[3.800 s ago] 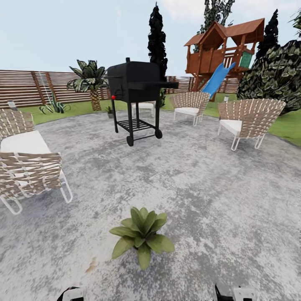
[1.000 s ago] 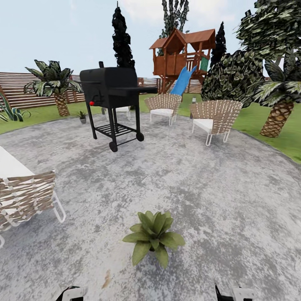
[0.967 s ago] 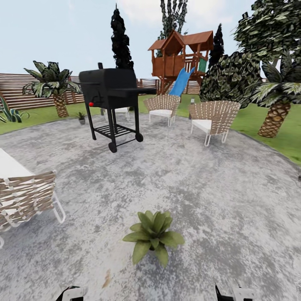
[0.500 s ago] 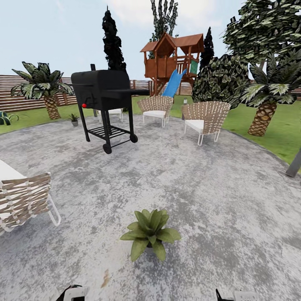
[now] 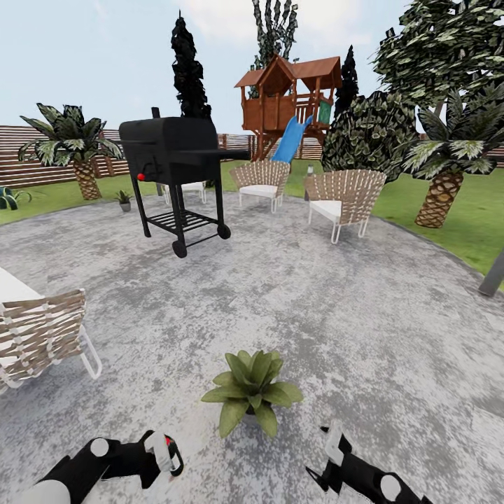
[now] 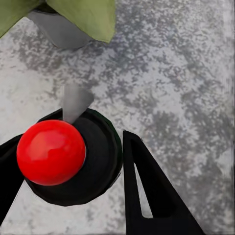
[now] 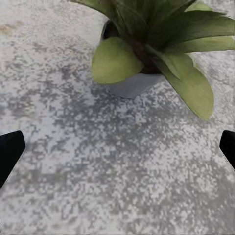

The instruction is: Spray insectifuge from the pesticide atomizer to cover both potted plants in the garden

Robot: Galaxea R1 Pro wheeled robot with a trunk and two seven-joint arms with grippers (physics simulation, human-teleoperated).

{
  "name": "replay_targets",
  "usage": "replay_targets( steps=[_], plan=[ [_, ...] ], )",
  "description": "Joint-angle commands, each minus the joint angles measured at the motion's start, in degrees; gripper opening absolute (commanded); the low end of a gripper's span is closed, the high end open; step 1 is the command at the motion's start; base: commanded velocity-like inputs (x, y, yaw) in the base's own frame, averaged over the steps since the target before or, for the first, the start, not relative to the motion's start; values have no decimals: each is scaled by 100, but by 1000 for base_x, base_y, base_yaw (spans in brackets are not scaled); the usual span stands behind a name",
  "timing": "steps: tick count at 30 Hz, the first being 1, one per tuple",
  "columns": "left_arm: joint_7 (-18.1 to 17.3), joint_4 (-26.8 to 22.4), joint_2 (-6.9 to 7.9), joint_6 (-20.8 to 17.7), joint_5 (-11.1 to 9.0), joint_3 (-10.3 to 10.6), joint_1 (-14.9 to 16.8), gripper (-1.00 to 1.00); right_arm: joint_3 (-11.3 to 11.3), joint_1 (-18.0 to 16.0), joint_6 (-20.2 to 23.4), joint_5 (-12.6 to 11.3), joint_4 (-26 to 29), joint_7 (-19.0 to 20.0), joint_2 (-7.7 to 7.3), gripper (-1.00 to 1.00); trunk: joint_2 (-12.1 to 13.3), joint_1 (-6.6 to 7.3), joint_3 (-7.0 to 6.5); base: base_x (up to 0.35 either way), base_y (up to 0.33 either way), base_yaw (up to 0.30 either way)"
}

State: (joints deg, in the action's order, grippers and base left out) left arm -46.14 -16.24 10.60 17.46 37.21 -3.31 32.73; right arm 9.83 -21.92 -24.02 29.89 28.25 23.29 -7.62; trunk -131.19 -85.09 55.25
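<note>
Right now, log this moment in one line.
left gripper: shut on atomizer | right gripper: open, empty | potted plant: ahead, unsprayed

Bright, flat daylight under a pale blue sky, no clear light direction. Shadows are barely there, even under the grill (image 5: pixel 178 150). Head view bends strongly at the edges: patio (image 5: pixel 336 294) rim curves. Renders look soft and compressed; stone texture is pixelated in both wrist views. No glare.
</note>
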Motion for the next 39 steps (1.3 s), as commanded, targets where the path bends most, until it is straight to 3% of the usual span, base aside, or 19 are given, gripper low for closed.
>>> replay_targets(
  steps=[1,7,13,14,17,21,24,25,27,37,39],
  plan=[
    [-112,-16,-39,-44,215,-36,74,-100,7,-49,14,68,93,185,-3,100,-2,1,5,0,0,0],
    [-357,-36,-235,-459,879,-30,326,-100,13,-277,80,71,276,904,25,100,-2,1,5,0,0,0],
    [-376,-30,-348,-474,1072,-27,338,-100,22,-294,81,82,291,1063,125,100,-2,1,5,0,0,0],
    [-377,-30,-374,-472,1079,-25,339,-100,22,-294,79,87,295,1155,168,-100,-2,1,5,0,0,0],
    [-376,-29,-463,-476,1091,112,339,-100,25,-295,75,93,303,1373,237,-100,-2,1,5,0,0,0],
    [-370,-29,-614,-499,1091,501,339,-100,27,-295,73,101,390,1457,454,-100,-2,1,5,0,0,0],
    [-369,-29,-734,-493,1105,562,339,-100,34,-295,73,105,411,1465,596,-100,-2,1,5,0,0,0],
    [-369,-29,-782,-491,1107,574,339,-100,35,-295,73,109,414,1468,672,-100,-2,1,5,0,0,0],
    [-336,-34,-1053,-500,1107,932,339,-100,45,-297,73,113,420,1477,972,-100,-2,1,5,0,0,0],
    [-300,-180,-1146,-498,1099,967,339,-100,45,-320,76,113,427,1477,1118,-100,-2,1,5,0,0,0],
    [-291,-341,-1242,-512,1101,968,339,-100,45,-341,76,113,427,1477,1146,-100,-2,1,5,0,0,0]
  ],
)
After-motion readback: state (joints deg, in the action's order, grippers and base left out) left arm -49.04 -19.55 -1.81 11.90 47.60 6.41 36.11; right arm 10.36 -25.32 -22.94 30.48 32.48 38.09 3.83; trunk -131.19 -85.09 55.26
